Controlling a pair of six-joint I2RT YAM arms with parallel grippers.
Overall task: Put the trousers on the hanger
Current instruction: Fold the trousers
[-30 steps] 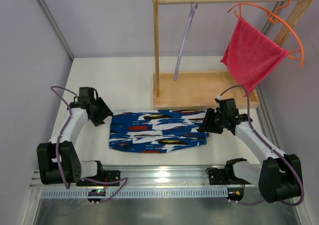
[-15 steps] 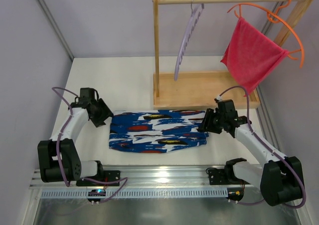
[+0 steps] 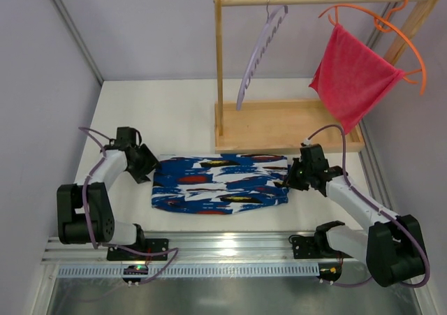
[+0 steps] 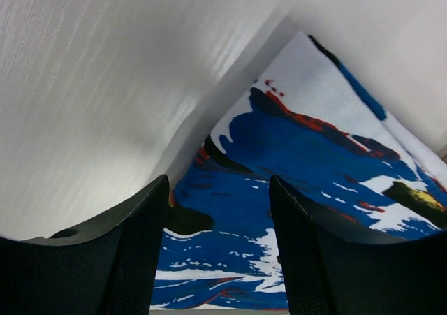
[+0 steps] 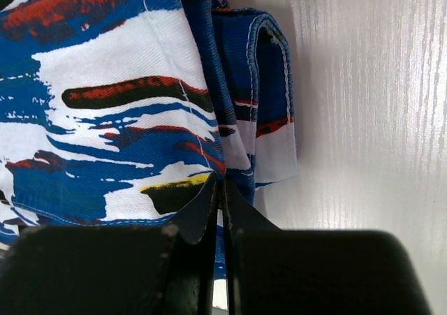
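Observation:
The trousers (image 3: 220,184), royal blue with white, red, black and yellow patches, lie folded flat on the white table between my arms. My left gripper (image 3: 147,167) is open at their left end. In the left wrist view its fingers (image 4: 218,189) straddle the trousers (image 4: 300,140), apart from the cloth. My right gripper (image 3: 290,175) is at their right end. In the right wrist view its jaws (image 5: 220,182) are shut, pinching the edge of the trousers (image 5: 105,84). The lavender hanger (image 3: 258,56) hangs by its hook from the wooden rail, turned partly edge-on.
A wooden rack (image 3: 218,63) stands on its base board (image 3: 286,123) behind the trousers. An orange hanger (image 3: 380,22) on the rail's right end carries a pink-red cloth (image 3: 353,74). Grey walls close both sides.
My right gripper has stayed at the trousers' right end and shut. My left gripper has edged closer to their left end. The lavender hanger has swung and turned.

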